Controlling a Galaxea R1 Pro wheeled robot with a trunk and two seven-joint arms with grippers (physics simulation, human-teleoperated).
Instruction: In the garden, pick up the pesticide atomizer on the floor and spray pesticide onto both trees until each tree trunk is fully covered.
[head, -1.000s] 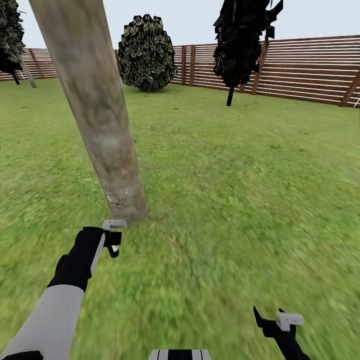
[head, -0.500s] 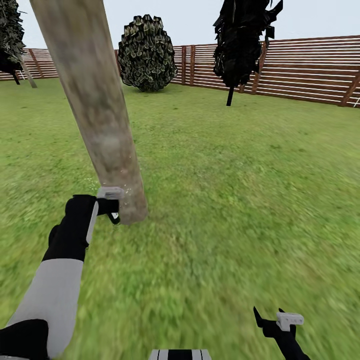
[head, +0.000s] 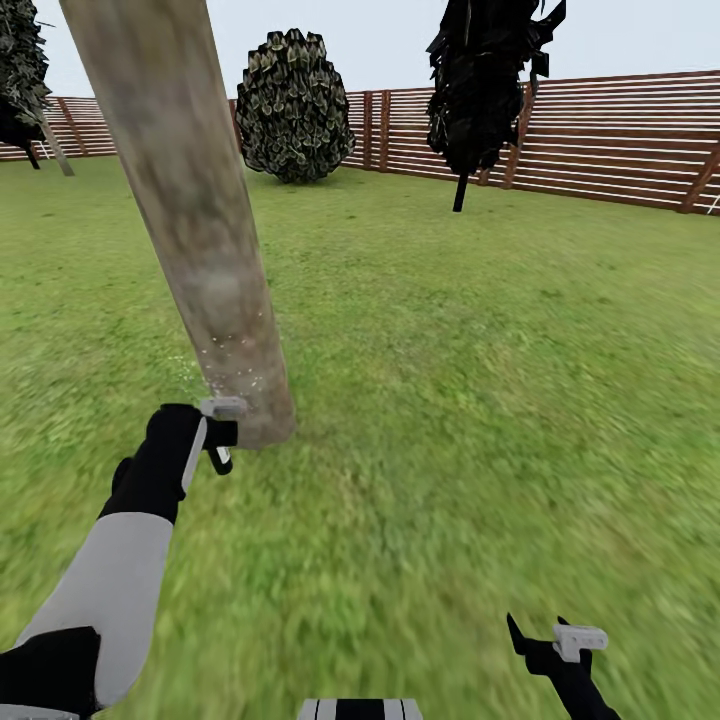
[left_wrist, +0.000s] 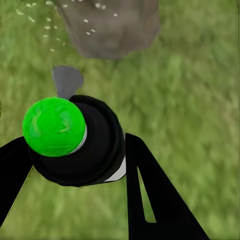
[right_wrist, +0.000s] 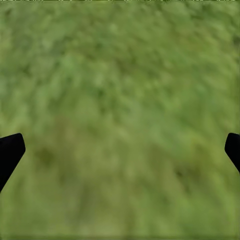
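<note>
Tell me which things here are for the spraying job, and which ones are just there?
For the job:
- pesticide atomizer, held in the left gripper
- tree trunk, speckled with white droplets near its base

Just there:
- wooden fence
- thin black tree
- round bush
- right gripper, open over the grass

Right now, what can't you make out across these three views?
- Tree trunk, head view: its top and foliage are cut off by the upper edge.
- Pesticide atomizer, left wrist view: the green cap and black body hide its lower part; in the head view it is too small to tell.
- Right pincer, head view: its arm is cut off by the bottom edge.
- Second tree to spray: cannot tell which it is.
</note>
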